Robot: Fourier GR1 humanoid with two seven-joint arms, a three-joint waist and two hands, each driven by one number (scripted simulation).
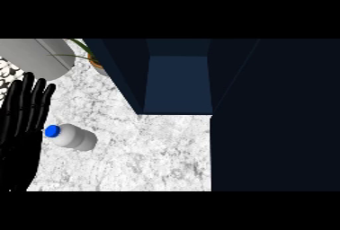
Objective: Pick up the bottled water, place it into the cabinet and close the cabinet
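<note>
**Bottle on the counter beside an open left hand, cabinet standing open**

Head view, looking steeply down. At the left edge the left hand (23, 121) shows as a black shape, fingers straight and pointing toward the far side, holding nothing. Just right of it, on the pale speckled counter (153, 152), stands the bottle (74, 137): a clear body with a blue cap (52, 130). The cap shows at the left, toward the hand, and sits right at the edge of the palm; whether cap and hand touch cannot be told. The bottle stands upright, seen from steeply above, its body running to the right and slightly nearer.

At the far left corner a grey curved object (40, 56) overlaps the counter's edge; its kind cannot be told. Just right of it, thin green leaves of a plant (86, 50) rise from an orange-brown pot, most of which is hidden by the cabinet's wall.

Centre, far side: the cabinet (178, 81), dark blue, stands open. Its lit interior shows as a paler blue panel between darker side walls, and nothing can be seen in it. The bottle stands well apart from this opening, to its near left.

The right part of the view is filled by a large dark blue panel (275, 117), which covers the counter there. The right hand does not appear.
</note>
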